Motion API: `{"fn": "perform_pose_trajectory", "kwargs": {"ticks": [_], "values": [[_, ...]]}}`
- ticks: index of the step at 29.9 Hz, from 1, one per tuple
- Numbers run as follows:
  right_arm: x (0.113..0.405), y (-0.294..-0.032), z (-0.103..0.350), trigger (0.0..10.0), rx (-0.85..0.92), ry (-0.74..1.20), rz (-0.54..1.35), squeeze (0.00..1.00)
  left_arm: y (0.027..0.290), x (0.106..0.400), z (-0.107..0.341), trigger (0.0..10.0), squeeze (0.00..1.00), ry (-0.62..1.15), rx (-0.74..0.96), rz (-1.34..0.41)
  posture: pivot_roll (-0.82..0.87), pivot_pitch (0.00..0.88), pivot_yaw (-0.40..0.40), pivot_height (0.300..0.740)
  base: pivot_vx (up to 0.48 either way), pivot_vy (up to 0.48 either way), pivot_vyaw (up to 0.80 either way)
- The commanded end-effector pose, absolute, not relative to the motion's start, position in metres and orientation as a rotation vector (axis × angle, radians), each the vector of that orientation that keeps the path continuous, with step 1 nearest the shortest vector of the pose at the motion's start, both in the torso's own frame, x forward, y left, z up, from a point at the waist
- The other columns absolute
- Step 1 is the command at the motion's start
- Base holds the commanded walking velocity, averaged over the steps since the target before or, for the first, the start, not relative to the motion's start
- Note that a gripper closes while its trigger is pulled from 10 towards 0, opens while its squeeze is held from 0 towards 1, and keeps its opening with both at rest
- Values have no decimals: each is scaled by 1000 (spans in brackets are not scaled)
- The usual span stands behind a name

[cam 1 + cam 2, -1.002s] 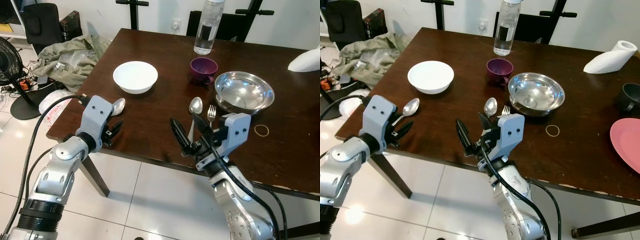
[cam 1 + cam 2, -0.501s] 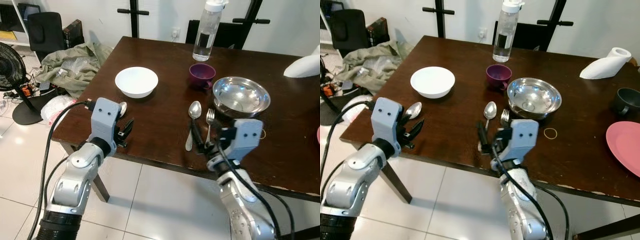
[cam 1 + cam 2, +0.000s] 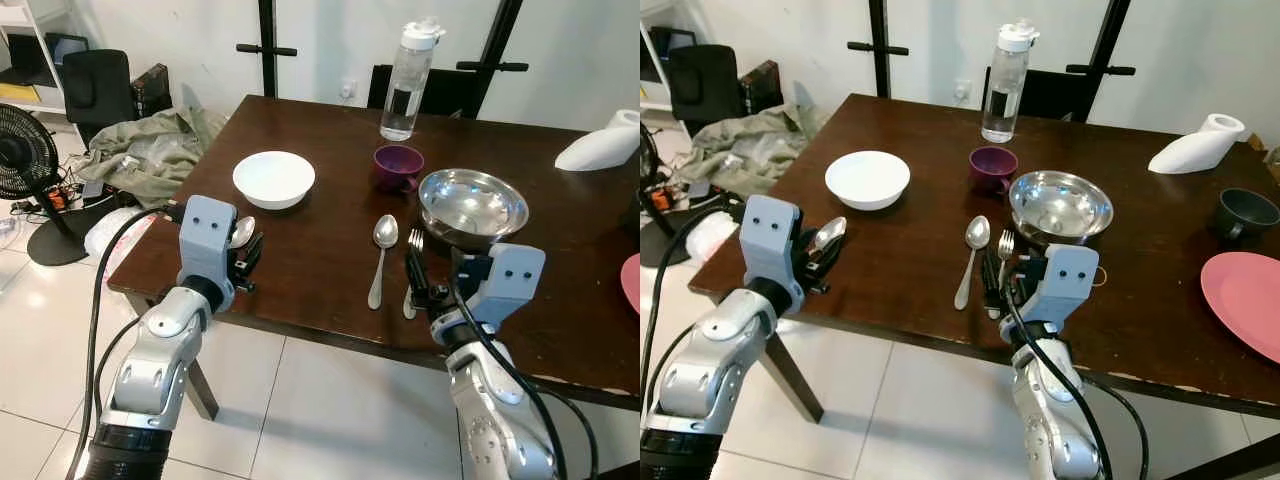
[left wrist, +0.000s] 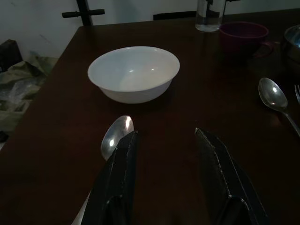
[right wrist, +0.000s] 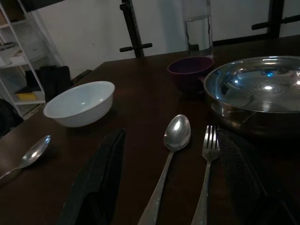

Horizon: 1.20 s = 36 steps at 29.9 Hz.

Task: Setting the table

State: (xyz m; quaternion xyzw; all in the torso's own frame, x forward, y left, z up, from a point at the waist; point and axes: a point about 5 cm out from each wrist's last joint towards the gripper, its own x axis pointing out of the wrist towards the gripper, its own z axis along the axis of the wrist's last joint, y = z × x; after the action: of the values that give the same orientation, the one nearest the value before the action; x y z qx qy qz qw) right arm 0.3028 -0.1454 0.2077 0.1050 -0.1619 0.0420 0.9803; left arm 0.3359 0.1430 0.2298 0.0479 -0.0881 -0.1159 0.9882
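- Dark brown wood forms the surface (image 3: pixel 330 250), and both grippers are held over its near edge.
- Released and spread apart, the fingers of the left gripper (image 4: pixel 164 173) are seen low over the near left corner of the surface, holding nothing.
- One spoon (image 4: pixel 116 137) is found just beside the left gripper's finger (image 4: pixel 117 178), its bowl turned toward the white bowl; whether they touch cannot be told.
- Spread wide and empty, the right gripper (image 5: pixel 178 183) is seen at the near edge right of the middle, with the handles of a second spoon (image 5: pixel 171 154) and a fork (image 5: pixel 208 154) lying between its two fingers.
- This second spoon and the fork are laid side by side, close together but apart, their heads pointing away from the robot; the fork is on the right.
- Just beyond the fork, a steel bowl (image 3: pixel 472 205) is set, with the fork's tines just beside its rim.
- A rubber band (image 3: pixel 1097 277) is glimpsed on the surface beside the right gripper's housing.
- Farther left, a white bowl (image 3: pixel 273 179) is placed upright beyond the first spoon.
- A purple cup (image 3: pixel 397 166) is placed between the white bowl and the steel bowl, slightly farther back.
- Behind the cup, a clear water bottle (image 3: pixel 405 80) is stood upright.
- On the right side, a pink plate (image 3: pixel 1245 300), a dark cup (image 3: pixel 1242 212) and a white object (image 3: pixel 1195 148) are seen, well apart from the grippers.
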Motion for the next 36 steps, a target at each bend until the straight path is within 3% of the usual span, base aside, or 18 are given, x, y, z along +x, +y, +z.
{"fn": "perform_pose_trajectory", "kwargs": {"ticks": [1, 25, 30, 36], "values": [[303, -146, 202, 10000, 219, -312, 77, 0, 145, 336, 222, 10000, 0, -143, 78, -223, 3, 117, 76, 740, -394, 0, 0], [302, -143, 200, 10000, 236, -299, 106, 0, 147, 338, 221, 10000, 0, -141, 69, -205, 1, 126, 76, 740, -362, 0, 0], [301, -141, 200, 10000, 237, -299, 125, 0, 147, 338, 221, 10000, 0, -135, 63, -198, 0, 125, 77, 740, 0, 0, 0], [300, -140, 202, 10000, 249, -311, 157, 0, 147, 339, 220, 10000, 0, -126, 65, -192, 1, 124, 79, 740, 0, 0, 748]]}}
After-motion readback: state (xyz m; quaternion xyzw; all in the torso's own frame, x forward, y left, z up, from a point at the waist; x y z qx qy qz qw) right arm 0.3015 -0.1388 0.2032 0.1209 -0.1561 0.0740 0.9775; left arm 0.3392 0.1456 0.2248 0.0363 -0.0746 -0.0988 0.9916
